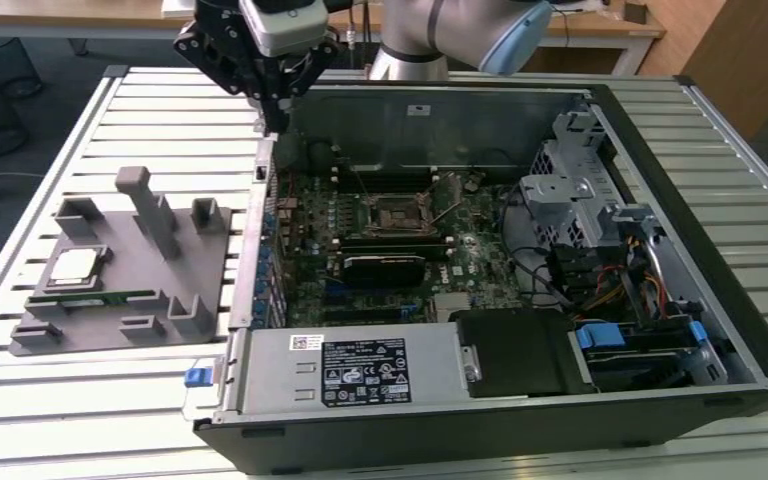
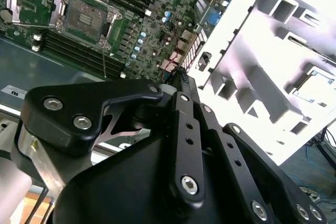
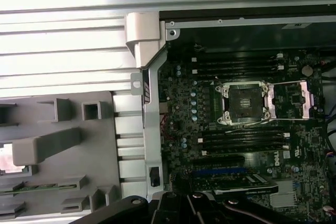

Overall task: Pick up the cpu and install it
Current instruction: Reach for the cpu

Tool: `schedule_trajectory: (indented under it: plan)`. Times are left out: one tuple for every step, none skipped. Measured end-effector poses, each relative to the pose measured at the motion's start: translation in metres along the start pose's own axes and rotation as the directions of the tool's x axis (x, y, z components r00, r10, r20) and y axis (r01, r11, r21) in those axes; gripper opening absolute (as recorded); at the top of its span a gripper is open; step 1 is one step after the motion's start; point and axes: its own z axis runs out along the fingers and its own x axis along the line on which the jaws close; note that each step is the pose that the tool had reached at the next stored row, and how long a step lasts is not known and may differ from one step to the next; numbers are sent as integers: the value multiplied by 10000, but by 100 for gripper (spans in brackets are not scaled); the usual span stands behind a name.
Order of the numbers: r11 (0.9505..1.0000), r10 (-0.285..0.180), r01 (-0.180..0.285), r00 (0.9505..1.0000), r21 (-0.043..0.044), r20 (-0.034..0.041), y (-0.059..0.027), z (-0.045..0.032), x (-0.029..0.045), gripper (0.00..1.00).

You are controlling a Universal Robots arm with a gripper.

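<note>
The cpu [image 1: 75,266], a small square chip with a silver top, lies in a pocket of the grey holder block [image 1: 131,300] at the exterior view's left, outside the computer case. It shows as a bright square in the second wrist view [image 2: 316,84]. My gripper [image 1: 277,122] hangs above the case's far left corner, well away from the cpu, fingers shut together on nothing. The empty cpu socket [image 1: 395,213] sits open in the middle of the motherboard, also seen in both wrist views [image 2: 84,17] [image 3: 244,100]. My gripper's black linkages [image 2: 179,74] cover the lower second wrist view.
A green memory stick [image 1: 91,298] lies on the holder just in front of the cpu. Upright posts [image 1: 151,205] rise from the holder. The open case [image 1: 651,150] holds a power supply [image 1: 344,365], drive cage and cables. The slatted metal table [image 1: 37,160] surrounds everything.
</note>
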Motion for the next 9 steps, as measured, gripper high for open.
schedule_trajectory:
  plan:
    - [10000,0,0,10000,0,0,-1,0,8,11]
    - [10000,0,0,10000,0,0,-1,0,17,11]
    - [10000,-1,1,10000,0,0,-2,0,26,11]
    - [10000,0,0,10000,0,1,-3,1,36,11]
    - [10000,0,0,10000,-1,0,-4,1,47,11]
    - [10000,-1,1,10000,0,0,-5,1,58,11]
    - [10000,0,0,10000,0,1,-5,1,70,11]
    - [10000,-1,1,10000,0,0,-6,1,81,11]
    - [10000,-1,1,10000,0,0,-7,1,91,11]
